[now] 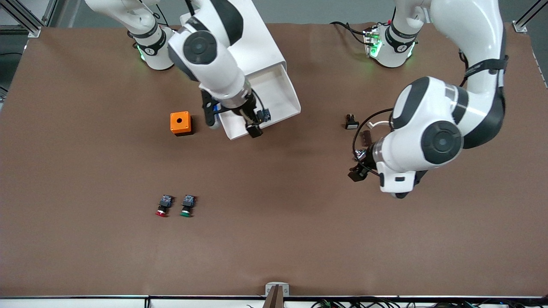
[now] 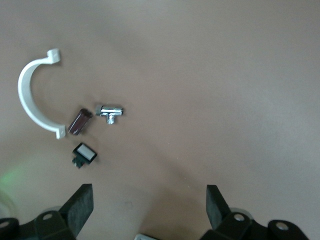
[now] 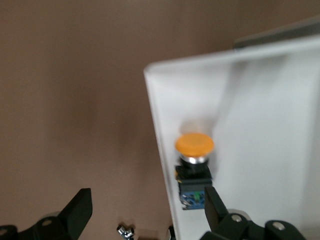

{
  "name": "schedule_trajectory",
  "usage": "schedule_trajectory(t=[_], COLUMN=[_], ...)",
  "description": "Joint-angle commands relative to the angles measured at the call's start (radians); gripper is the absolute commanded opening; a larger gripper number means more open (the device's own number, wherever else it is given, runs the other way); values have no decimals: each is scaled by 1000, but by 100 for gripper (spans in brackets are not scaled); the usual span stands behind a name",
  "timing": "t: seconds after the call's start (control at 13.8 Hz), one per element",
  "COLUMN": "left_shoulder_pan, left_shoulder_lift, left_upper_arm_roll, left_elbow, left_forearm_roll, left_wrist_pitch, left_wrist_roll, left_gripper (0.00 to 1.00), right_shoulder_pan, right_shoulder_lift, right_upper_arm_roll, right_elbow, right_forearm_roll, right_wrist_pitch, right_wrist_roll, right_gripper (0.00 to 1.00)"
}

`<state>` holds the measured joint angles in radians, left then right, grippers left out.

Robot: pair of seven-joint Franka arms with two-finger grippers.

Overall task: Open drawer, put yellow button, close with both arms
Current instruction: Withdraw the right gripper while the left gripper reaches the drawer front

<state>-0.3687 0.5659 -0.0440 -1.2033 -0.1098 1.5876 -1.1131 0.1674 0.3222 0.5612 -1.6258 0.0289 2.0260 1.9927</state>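
The drawer stands pulled out of the white cabinet, its white tray facing up. The yellow button lies on its side in the tray close to one wall, orange cap pointing away from the wrist; only its bluish end peeks out under the hand in the front view. My right gripper hangs over that edge of the drawer, open, one finger beside the button's bluish end, holding nothing. The left gripper is open over bare table toward the left arm's end.
An orange box with a round hole sits beside the drawer. A red-capped button and a green-capped button lie nearer the front camera. Near the left gripper lie a white curved clip, a small black switch, a brown piece and a T-shaped metal fitting.
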Motion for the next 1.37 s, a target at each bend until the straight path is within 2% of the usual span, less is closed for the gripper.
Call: schedule_trajectory(t=[0.0,0.07,0.22,0.36,0.58,0.87,1.01,1.3], left_shoulder_pan=[-64,-84,-130,-182,-251,-262,-283,-318], left_shoulder_lift=[29,43,71,95,115,123,121,127], left_upper_arm_roll=[1,0,-4,-5,-5,-34,-34,-34], left_elbow=[-4,-4,-2,-2,-2,-2,-2,-4], left_forearm_roll=[83,99,98,96,88,29,-16,-43], left_wrist_pitch=[34,40,70,121,169,172,172,195], left_wrist_roll=[123,137,188,194,184,190,182,179], left_gripper=[99,99,99,99,99,99,99,99], right_shoulder_pan=[-81,-95,-95,-101,-108,-115,-141,-216], right_shoulder_lift=[3,2,-2,0,-9,-54,-80,-136], right_upper_arm_roll=[6,-10,-116,-159,-286,-443,-500,-530], right_elbow=[86,101,157,207,212,204,190,156], right_forearm_roll=[-9,-12,5,9,42,30,26,23], right_wrist_pitch=[-81,-119,-215,-285,-328,-386,-398,-423], right_wrist_roll=[-199,-315,-501,-642,-896,-1352,-1571,-1793], right_gripper=[100,100,100,100,100,100,100,100])
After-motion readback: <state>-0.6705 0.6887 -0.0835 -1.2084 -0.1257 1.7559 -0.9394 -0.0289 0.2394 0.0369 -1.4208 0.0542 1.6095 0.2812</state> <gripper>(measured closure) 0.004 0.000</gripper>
